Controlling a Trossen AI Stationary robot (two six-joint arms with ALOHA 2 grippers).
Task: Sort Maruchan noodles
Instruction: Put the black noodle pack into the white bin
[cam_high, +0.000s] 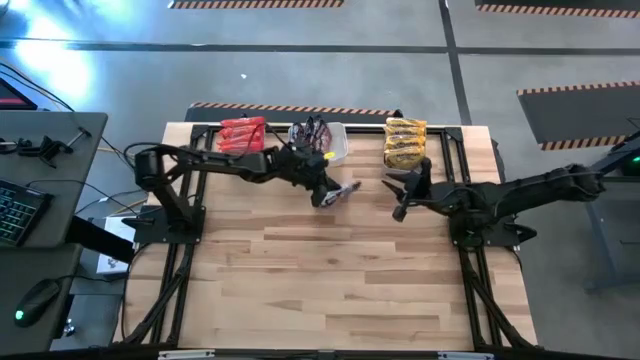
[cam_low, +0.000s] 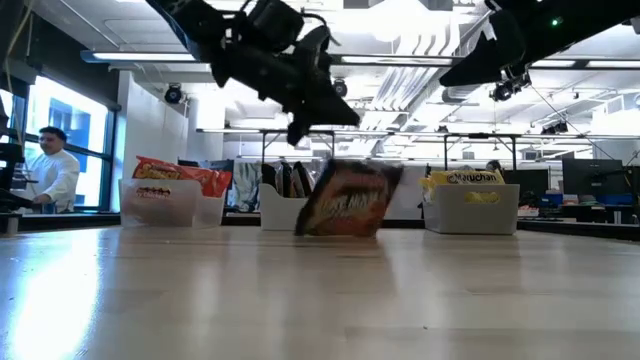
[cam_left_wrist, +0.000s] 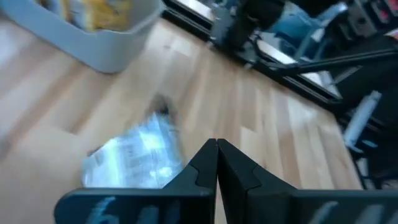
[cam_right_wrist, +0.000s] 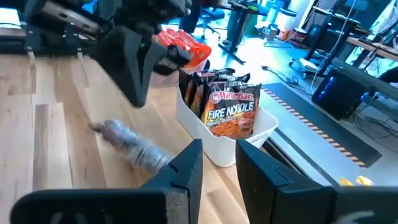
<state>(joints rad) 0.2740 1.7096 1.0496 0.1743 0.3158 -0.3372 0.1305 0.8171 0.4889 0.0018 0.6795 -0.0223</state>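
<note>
1. Packet (cam_high: 343, 189) of dark brown noodles sits on the surface (cam_high: 340, 290), just beside my left end effector (cam_high: 325, 197) and in front of the middle tub (cam_high: 338, 148). In the low view it stands tilted on one edge with its printed face toward that camera, its long axis running roughly across the surface.
2. My left end effector has its fingers clenched together with nothing between them. It sits just above the packet; I cannot tell whether it touches it.
3. My right end effector (cam_high: 400, 203) hovers over the surface well to the right of the packet, in front of the right tub (cam_high: 405, 163). Its fingers stand slightly apart and hold nothing.
4. Three tubs line the far edge: the left tub (cam_high: 212, 140) holds red packets (cam_high: 242, 134), the middle one holds dark packets (cam_high: 310, 131) standing upright, and the right one holds yellow packets (cam_high: 405, 142).
5. Between the loose packet and the middle tub I see only my left arm.
6. A person in a white shirt (cam_low: 55, 175) sits in the room beyond the far left of the surface.
</note>
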